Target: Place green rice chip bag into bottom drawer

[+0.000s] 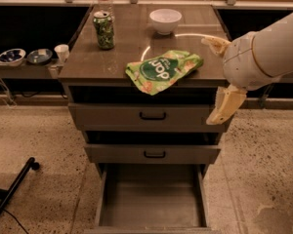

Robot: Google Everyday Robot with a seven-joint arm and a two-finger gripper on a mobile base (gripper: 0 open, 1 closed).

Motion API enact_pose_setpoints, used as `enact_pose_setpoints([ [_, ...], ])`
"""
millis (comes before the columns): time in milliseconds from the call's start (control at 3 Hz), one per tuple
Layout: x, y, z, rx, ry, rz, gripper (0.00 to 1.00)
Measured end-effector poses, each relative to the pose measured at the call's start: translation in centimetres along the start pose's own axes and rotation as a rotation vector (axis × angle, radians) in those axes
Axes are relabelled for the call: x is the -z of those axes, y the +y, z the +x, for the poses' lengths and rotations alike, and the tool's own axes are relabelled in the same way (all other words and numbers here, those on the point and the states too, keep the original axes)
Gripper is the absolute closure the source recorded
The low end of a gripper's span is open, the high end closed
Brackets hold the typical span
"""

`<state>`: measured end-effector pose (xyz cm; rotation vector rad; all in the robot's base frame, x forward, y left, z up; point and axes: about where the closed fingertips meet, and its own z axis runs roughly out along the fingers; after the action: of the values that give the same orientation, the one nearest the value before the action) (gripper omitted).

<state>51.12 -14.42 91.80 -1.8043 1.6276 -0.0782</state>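
The green rice chip bag (162, 70) lies flat on the cabinet top (88, 62), near its front edge, logo up. The bottom drawer (151, 206) is pulled out, and its bare interior shows. The two drawers above it, with black handles, stick out slightly. My gripper (208, 81) hangs at the cabinet's right front corner, just right of the bag and not touching it. Its two beige fingers are spread wide, one finger (214, 43) over the top's right edge and the other (224, 106) beside the top drawer. It holds nothing.
A green patterned drink can (104, 30) and a white bowl (165, 20) stand at the back of the cabinet top. Small bowls (25, 56) and a cup (62, 52) sit on a low shelf at left. A black stand leg (12, 191) lies on the floor at lower left.
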Motion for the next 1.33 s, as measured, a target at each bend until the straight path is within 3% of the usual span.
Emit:
enact_pose_setpoints([
  [333,-1.8,0.4,0.2,-0.012,-0.026,0.001,0.00],
  [667,-7.4,-0.2,-0.5,0.021,-0.044,0.042,0.00],
  [1000,-11.2,-2.6,-2.3,0.093,-0.091,0.163,0.00],
  [1333,-12.4,-4.2,-2.9,0.127,-0.106,0.235,0.00],
])
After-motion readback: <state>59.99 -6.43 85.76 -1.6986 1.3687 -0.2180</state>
